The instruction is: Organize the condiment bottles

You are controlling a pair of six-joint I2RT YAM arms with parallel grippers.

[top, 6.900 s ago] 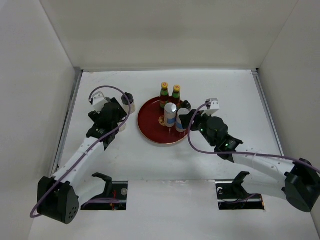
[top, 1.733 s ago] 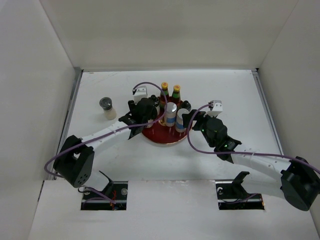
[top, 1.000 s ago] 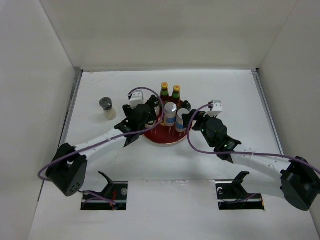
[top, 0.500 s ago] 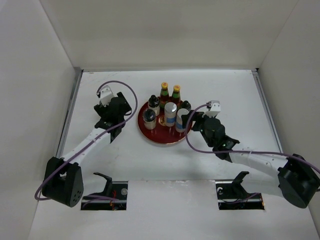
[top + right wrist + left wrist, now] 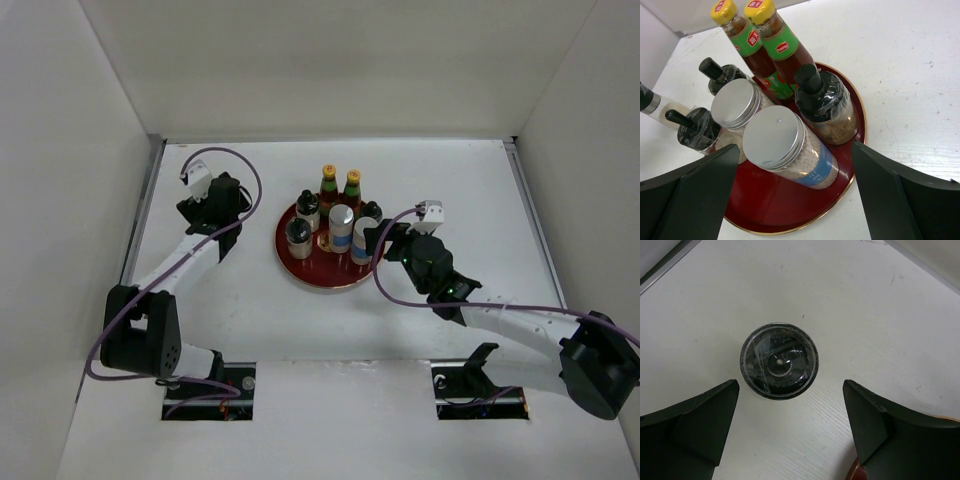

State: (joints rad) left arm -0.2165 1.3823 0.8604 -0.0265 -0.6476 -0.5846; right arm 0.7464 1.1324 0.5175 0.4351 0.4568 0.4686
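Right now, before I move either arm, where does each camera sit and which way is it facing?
Top external: above and behind the bases, looking down on the table; left arm and right arm show whole.
Left wrist: faces straight down on a dark-lidded jar between the open left gripper's fingers.
Right wrist: looks slantwise past the open right gripper at a blue-banded shaker and its neighbours on the red tray.
Shared: top and right wrist both show the tray and two yellow-capped bottles.

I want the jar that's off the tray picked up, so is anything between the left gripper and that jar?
Nothing visible. In the left wrist view the jar stands alone on bare table. The left gripper is open, with a finger on each side of the jar and neither touching it.
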